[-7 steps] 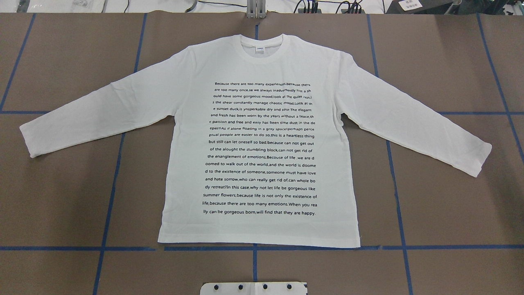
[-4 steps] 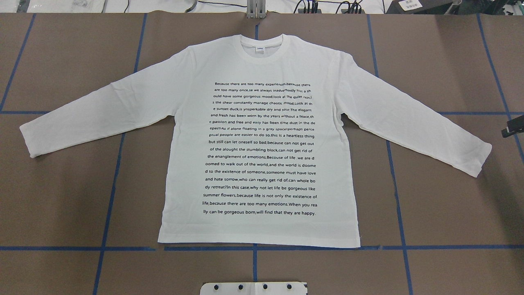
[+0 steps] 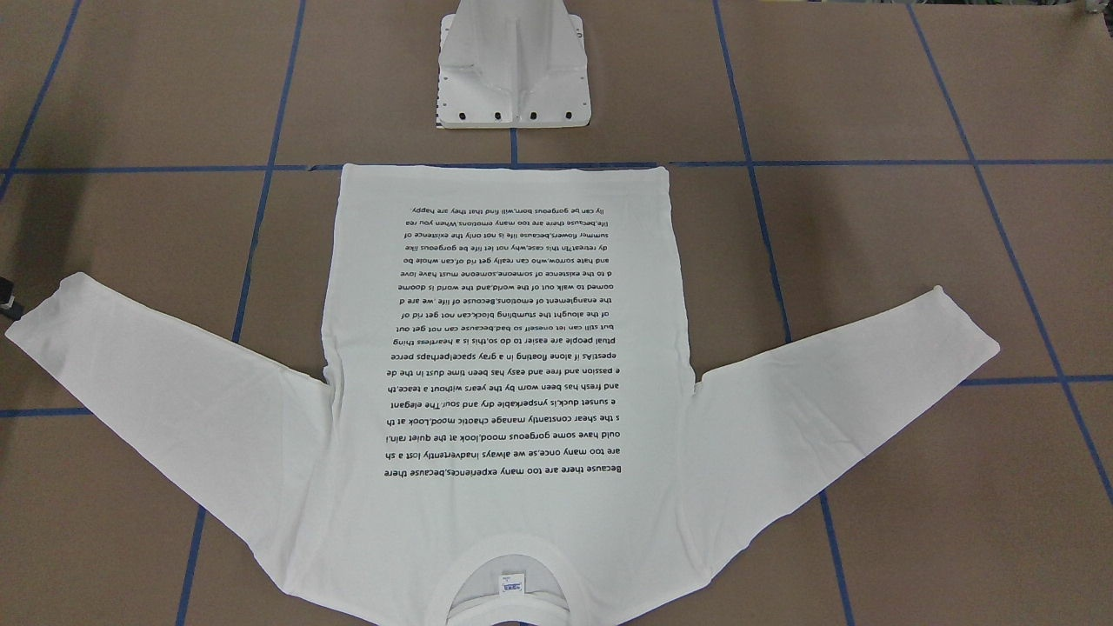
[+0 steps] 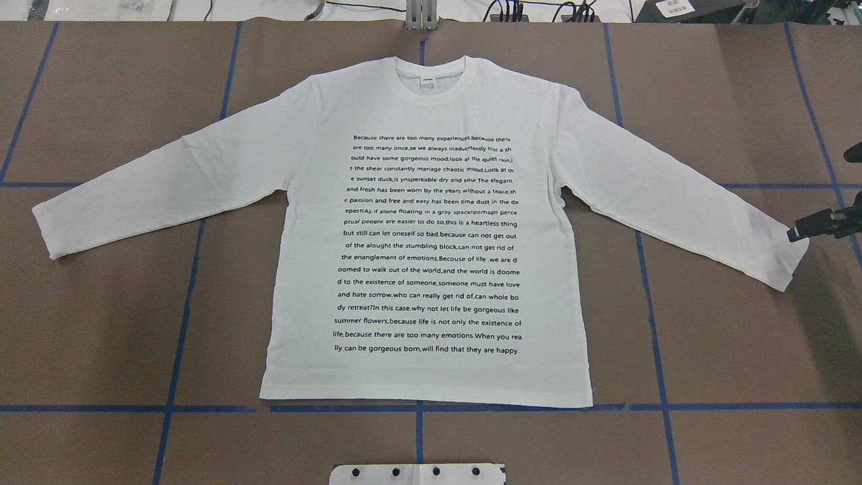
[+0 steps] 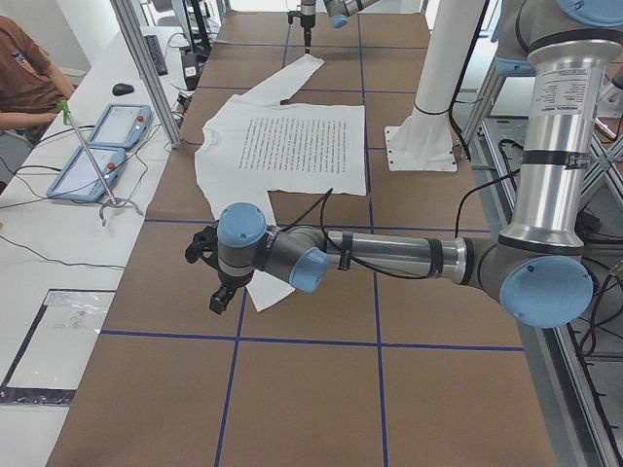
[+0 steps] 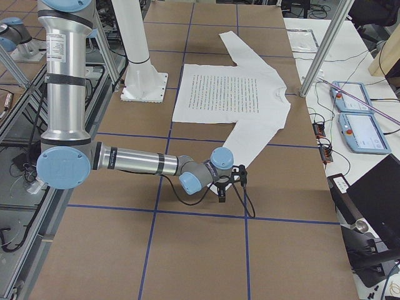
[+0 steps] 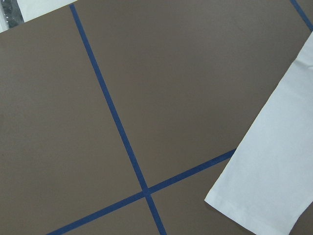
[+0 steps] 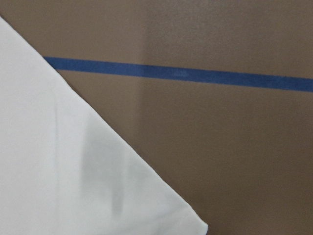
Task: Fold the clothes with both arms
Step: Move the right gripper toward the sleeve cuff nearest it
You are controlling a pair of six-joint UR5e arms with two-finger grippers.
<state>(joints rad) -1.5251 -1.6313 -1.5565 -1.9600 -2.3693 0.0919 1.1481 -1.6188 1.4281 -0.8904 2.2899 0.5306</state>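
Brown table (image 4: 741, 350) covering, crossed by blue tape lines (image 4: 178, 323), carried the white T-shirt (image 4: 431, 101). It lay flat with the printed text up and both sleeves spread outward, its collar (image 4: 431, 84) on the far side from the white pedestal base (image 3: 513, 78). The right gripper (image 4: 794, 234) hung at the edge of the cuff (image 4: 784, 266) on the robot's right, and its fingers were wide apart. The left gripper (image 5: 216, 292) hung over the other cuff (image 5: 261, 292), its fingers wide apart too
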